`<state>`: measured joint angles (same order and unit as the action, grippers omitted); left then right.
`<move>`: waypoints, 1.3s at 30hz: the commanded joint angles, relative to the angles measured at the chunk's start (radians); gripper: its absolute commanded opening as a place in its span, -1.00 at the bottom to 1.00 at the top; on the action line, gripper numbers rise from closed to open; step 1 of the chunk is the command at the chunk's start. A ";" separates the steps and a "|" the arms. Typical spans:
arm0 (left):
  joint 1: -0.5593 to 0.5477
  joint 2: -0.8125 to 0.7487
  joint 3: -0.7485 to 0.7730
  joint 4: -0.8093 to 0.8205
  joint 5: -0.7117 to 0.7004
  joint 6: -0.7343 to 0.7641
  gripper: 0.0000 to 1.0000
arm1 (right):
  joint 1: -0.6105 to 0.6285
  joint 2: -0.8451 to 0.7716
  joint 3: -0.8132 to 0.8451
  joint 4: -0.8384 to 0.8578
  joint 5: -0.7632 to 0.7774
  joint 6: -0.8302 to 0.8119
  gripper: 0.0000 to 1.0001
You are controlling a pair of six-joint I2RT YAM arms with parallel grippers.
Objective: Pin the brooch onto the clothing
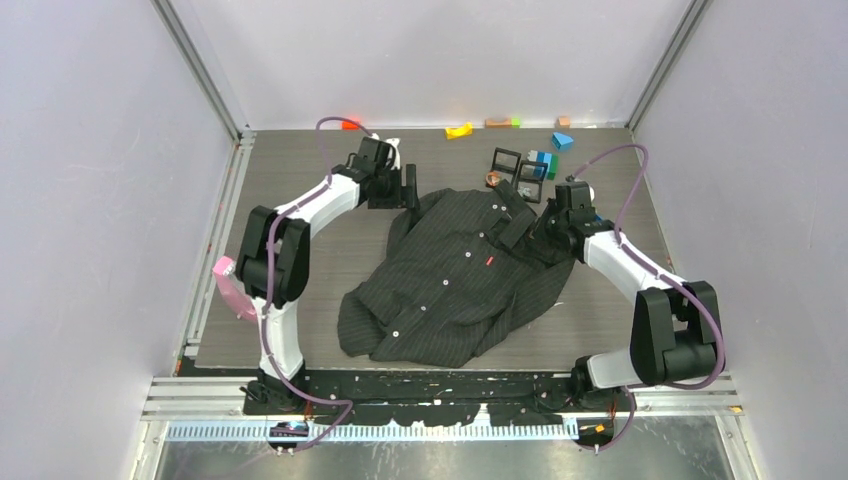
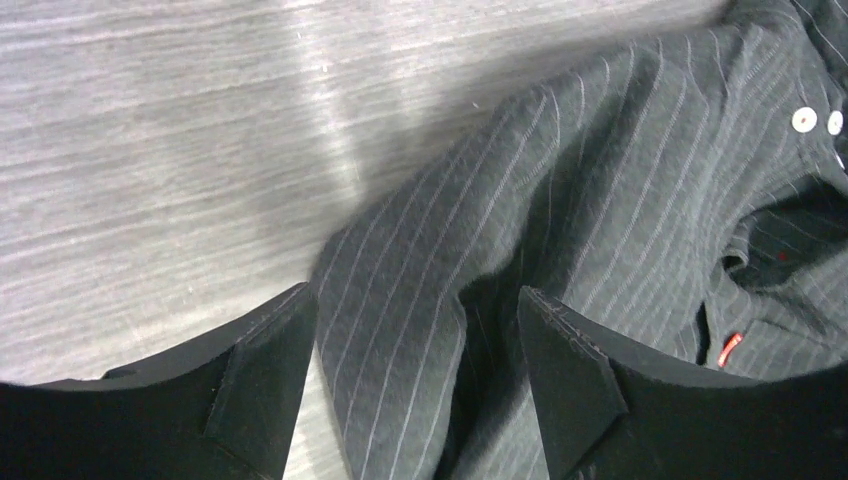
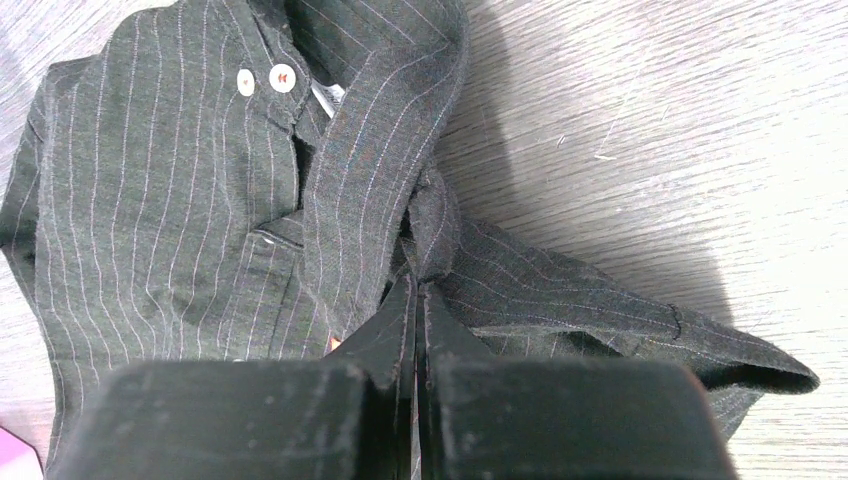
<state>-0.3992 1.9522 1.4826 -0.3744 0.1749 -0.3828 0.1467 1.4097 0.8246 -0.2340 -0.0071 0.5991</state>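
The dark charcoal pinstriped shirt [image 1: 450, 280] lies crumpled in the middle of the table, collar toward the back. My left gripper [image 1: 408, 190] is open at the shirt's back left edge. In the left wrist view its fingertips [image 2: 262, 360] straddle a raised fold of the shirt [image 2: 400, 330] without closing on it. A red tag [image 2: 730, 347] and white buttons [image 2: 803, 120] show to the right. My right gripper [image 1: 537, 226] is shut on a pinched fold of the shirt [image 3: 440, 225] near the collar. A small copper-coloured piece [image 1: 492, 180], possibly the brooch, lies just behind the collar.
Black square frames [image 1: 505, 160] and coloured blocks [image 1: 545, 160] sit behind the shirt. More blocks [image 1: 459, 131] line the back edge. A pink object [image 1: 228, 285] sits by the left arm. Walls enclose the table on three sides.
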 commanded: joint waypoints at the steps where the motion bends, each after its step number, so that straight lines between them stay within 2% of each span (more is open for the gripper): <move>1: 0.000 0.045 0.095 0.009 -0.039 0.010 0.49 | 0.003 -0.054 0.023 -0.006 -0.001 -0.025 -0.99; 6: -0.001 0.093 0.114 0.031 0.007 -0.008 0.42 | 0.002 -0.058 0.031 -0.016 0.001 -0.034 -0.99; 13: -0.038 0.146 0.139 0.015 -0.007 -0.017 0.38 | 0.003 -0.034 0.048 -0.016 -0.007 -0.035 -0.99; 16: -0.040 0.180 0.175 -0.016 -0.010 -0.003 0.11 | 0.003 -0.033 0.058 -0.020 -0.015 -0.035 -0.99; 20: -0.041 0.164 0.166 0.005 -0.025 0.009 -0.66 | 0.002 -0.048 0.074 -0.045 -0.012 -0.050 -0.99; 22: -0.041 0.122 0.138 0.030 -0.050 0.019 -0.97 | 0.003 -0.059 0.090 -0.070 -0.004 -0.062 -0.99; 30: -0.008 -0.245 0.084 0.009 -0.219 0.087 -1.00 | 0.003 -0.203 0.315 -0.277 0.115 -0.170 -0.99; 32: 0.006 -0.340 0.107 -0.039 -0.251 0.119 -1.00 | 0.002 -0.243 0.405 -0.329 0.168 -0.199 -0.99; 39: 0.019 -0.660 0.225 -0.192 -0.396 0.263 -1.00 | 0.002 -0.332 0.751 -0.414 0.211 -0.282 -0.99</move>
<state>-0.3874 1.4528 1.6337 -0.4805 -0.0853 -0.2340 0.1497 1.1439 1.4082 -0.6052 0.1291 0.3943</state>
